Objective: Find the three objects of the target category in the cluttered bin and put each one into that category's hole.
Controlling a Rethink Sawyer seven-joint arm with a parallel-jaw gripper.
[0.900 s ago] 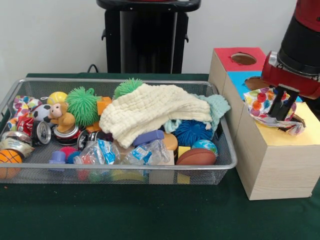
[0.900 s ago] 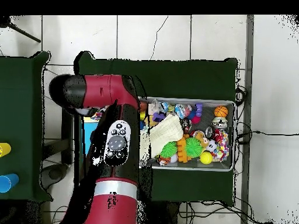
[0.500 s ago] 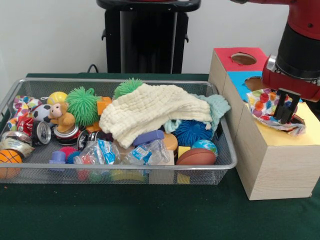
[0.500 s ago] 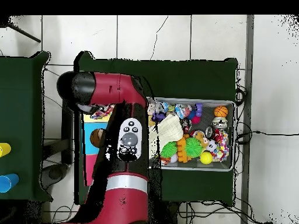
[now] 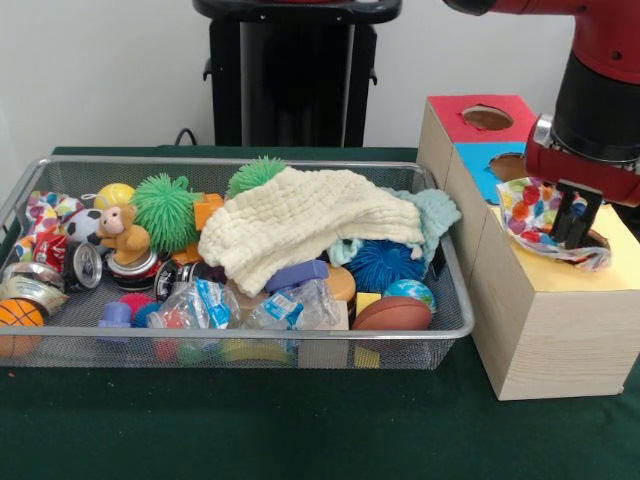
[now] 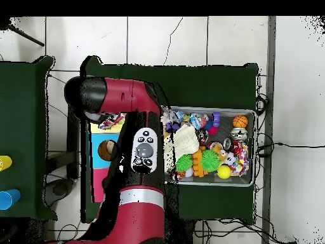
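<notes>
Nearest: green-covered desk (image 5: pixel 250 430), nothing loose on its front strip. Wire bin (image 5: pixel 230 345) packed full: basketball (image 5: pixel 18 318) at one corner, crushed plastic bottles (image 5: pixel 240 305) along the front wall, small football (image 5: pixel 393 314) and globe ball (image 5: pixel 408 292) at the other corner. Cream cloth (image 5: pixel 300 225) draped over the middle, a blue spiky ball (image 5: pixel 385 262) under it; hidden items beneath could be missed in any further search. Green spiky balls (image 5: pixel 165 208) and a toy monkey (image 5: pixel 122 232) behind, cans beside.

Beside the bin, a wooden box (image 5: pixel 545 320) with yellow, blue and red tops in order of depth. Hand (image 5: pixel 572 225) lowered at the yellow top's hole, fingers (image 5: pixel 565 222) closed on a spotted cloth (image 5: pixel 535 210). Cloth only partly in: bunched against the hole's rim, one edge spilling onto the yellow surface.

Risks, as judged: on release, fabric likely to catch on the rim and stay draped outside rather than drop through. On withdrawal, fabric could cling to the fingers and lift back out. Fingers close to the hole's edge; contact could shift the box.

Overhead view: arm (image 6: pixel 136 159) covers part of the box, hole not checkable.
</notes>
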